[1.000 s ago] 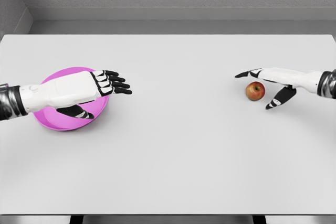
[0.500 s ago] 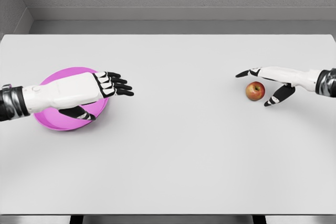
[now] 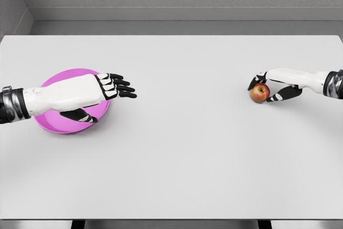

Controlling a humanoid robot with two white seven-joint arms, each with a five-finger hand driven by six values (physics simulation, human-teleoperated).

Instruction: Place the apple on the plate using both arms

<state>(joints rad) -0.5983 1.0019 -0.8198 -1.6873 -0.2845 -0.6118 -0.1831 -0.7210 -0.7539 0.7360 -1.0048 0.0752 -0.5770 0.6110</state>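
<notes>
White tabletop fills the view, with a grey wall at twelve o'clock. At three o'clock the apple sits upright on the table; being round, it shows no clear long axis. The right hand curls around it, fingers closing on both sides. At nine o'clock the left hand hovers over the magenta plate, fingers relaxed and pointing toward three o'clock, holding nothing.
</notes>
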